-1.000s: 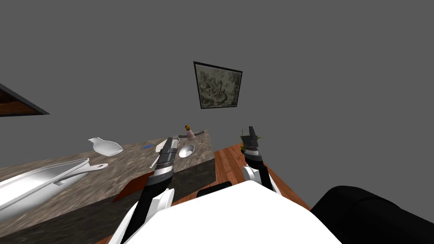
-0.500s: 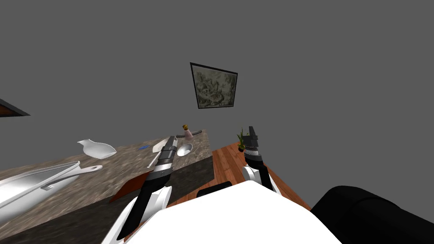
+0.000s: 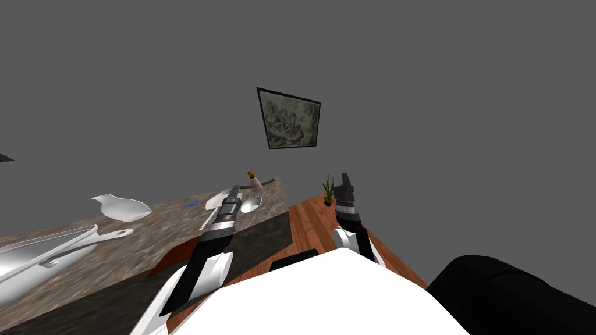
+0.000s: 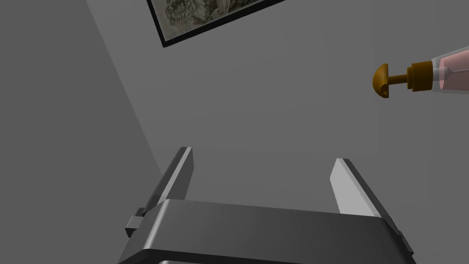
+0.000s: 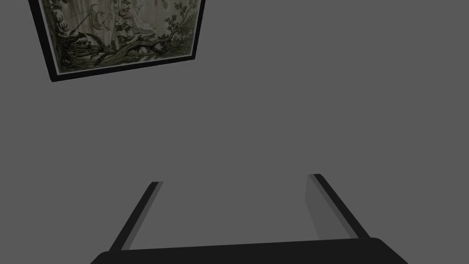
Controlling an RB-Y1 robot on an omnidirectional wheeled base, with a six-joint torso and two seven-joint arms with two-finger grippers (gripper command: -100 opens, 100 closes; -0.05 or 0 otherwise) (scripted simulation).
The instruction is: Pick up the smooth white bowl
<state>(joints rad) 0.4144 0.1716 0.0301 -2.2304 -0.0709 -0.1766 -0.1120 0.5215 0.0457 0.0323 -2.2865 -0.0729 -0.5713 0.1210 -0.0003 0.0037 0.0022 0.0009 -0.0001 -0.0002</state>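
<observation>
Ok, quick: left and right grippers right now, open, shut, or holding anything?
Left gripper: open, holding nothing.
Right gripper: open, holding nothing.

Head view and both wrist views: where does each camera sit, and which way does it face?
Head view: on the head, facing forward, about level, over the counter with the bowl; the left gripper and right gripper show on their forearms.
Left wrist view: on the left hand, facing the grey wall and pump bottle past its open fingers.
Right wrist view: on the right hand, facing the wall past open fingers.
Shared: all three show the framed picture.
</observation>
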